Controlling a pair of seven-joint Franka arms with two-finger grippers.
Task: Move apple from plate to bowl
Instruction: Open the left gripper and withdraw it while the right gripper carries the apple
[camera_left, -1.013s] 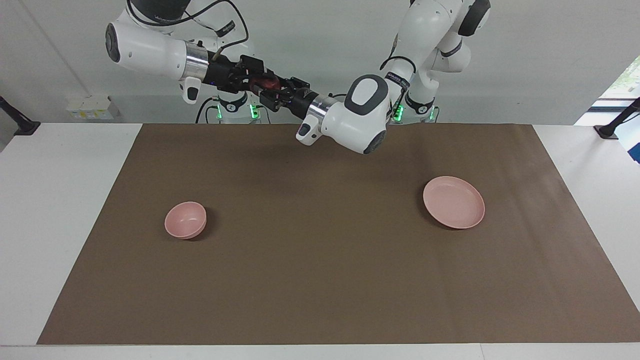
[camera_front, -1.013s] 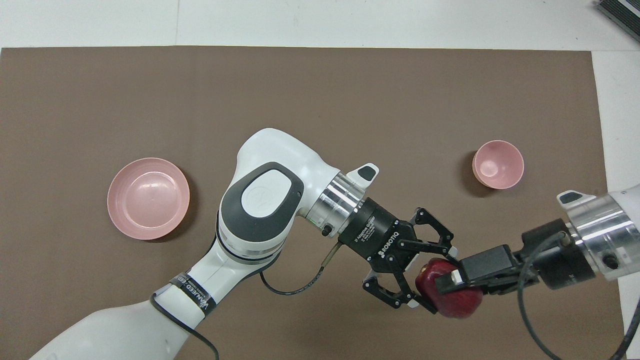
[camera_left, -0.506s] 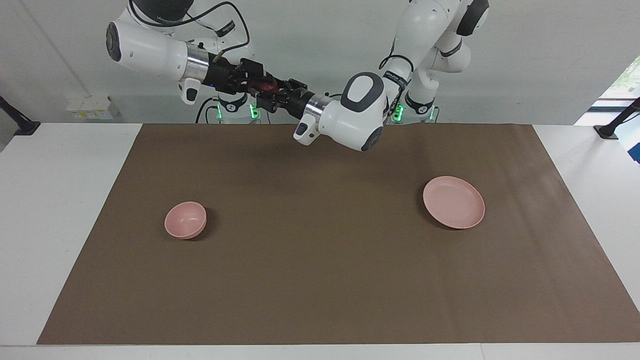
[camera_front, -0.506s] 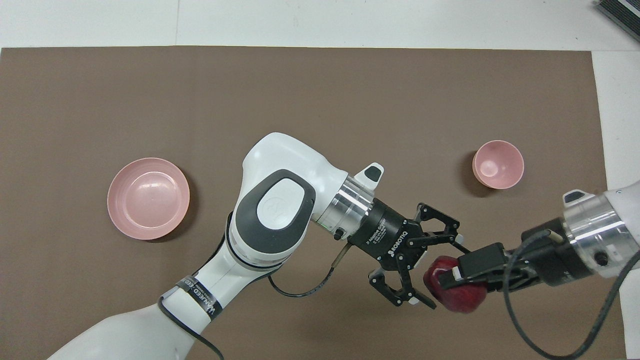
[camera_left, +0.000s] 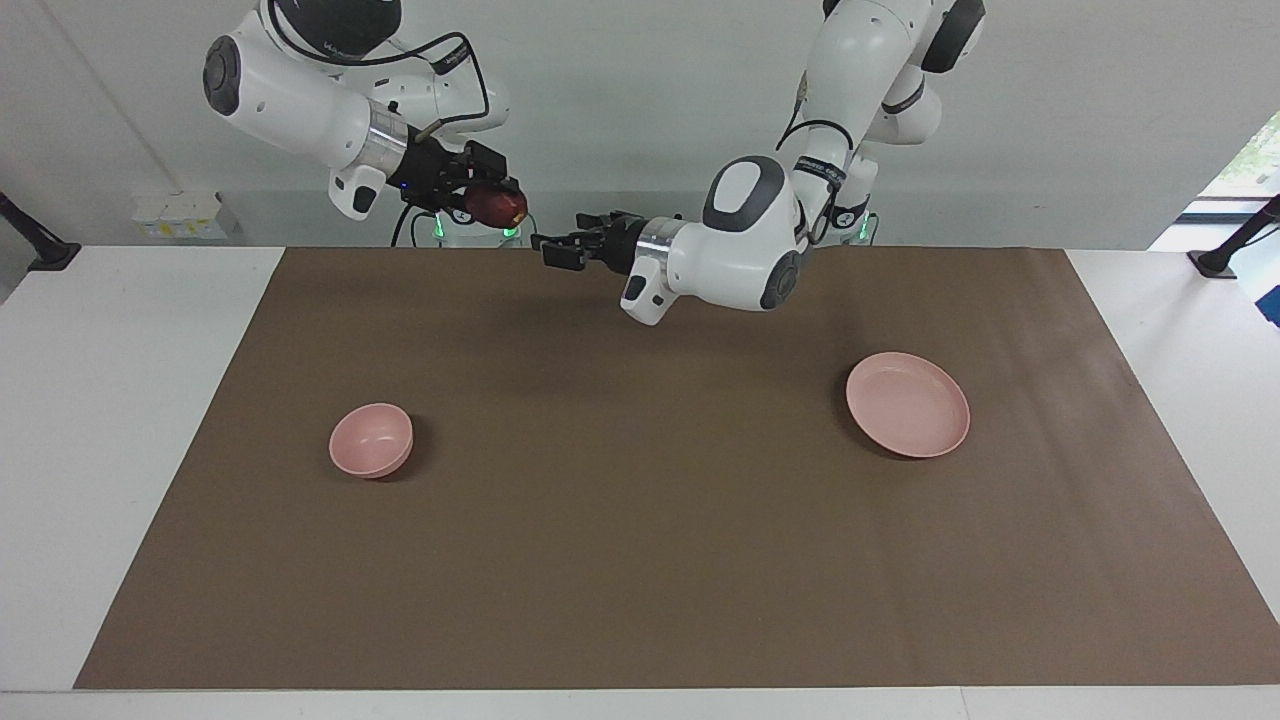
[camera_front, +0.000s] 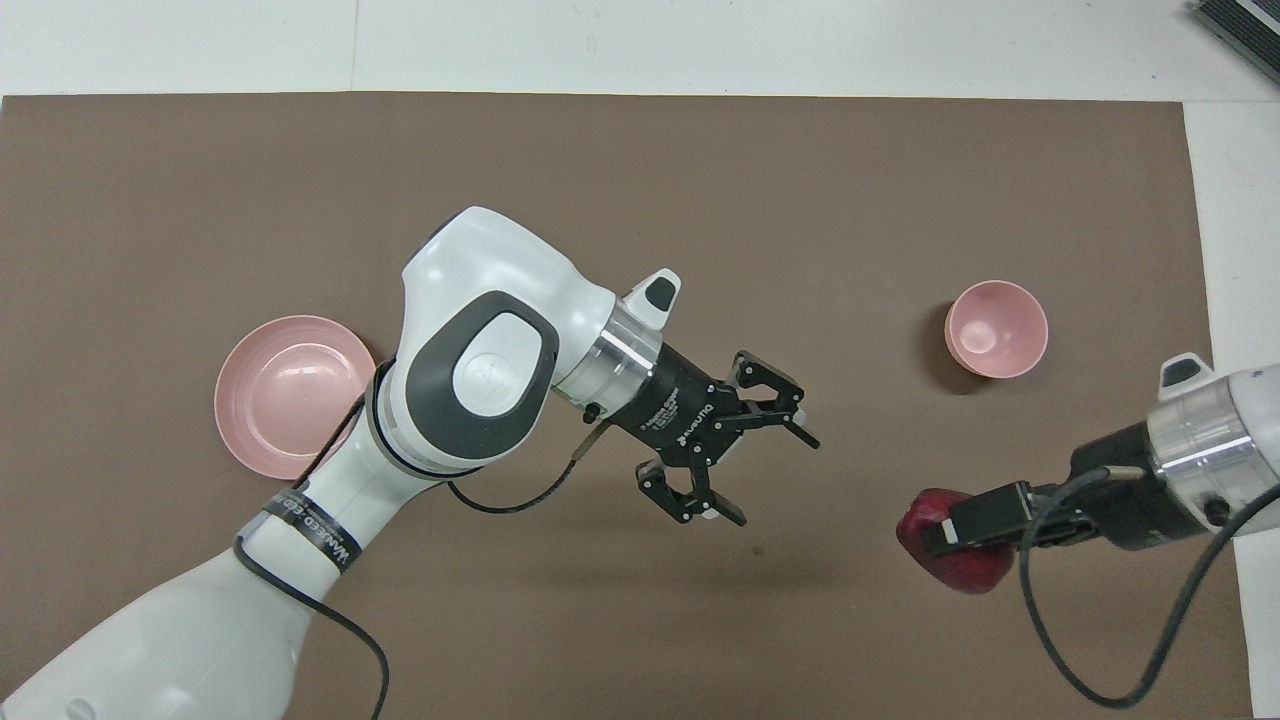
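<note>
The dark red apple hangs in the air, with my right gripper shut on it, over the brown mat at the robots' edge toward the right arm's end. My left gripper stands open and holds nothing, raised over the mat's middle near the robots' edge, apart from the apple. The small deep pink bowl rests on the mat toward the right arm's end. The flat pink plate lies bare toward the left arm's end.
A brown mat covers most of the white table. The left arm's elbow hangs above the mat beside the plate and covers part of its rim in the overhead view.
The left gripper opened, let go of the apple and drew back toward the plate's end. The right gripper carried the apple away toward the bowl's end.
</note>
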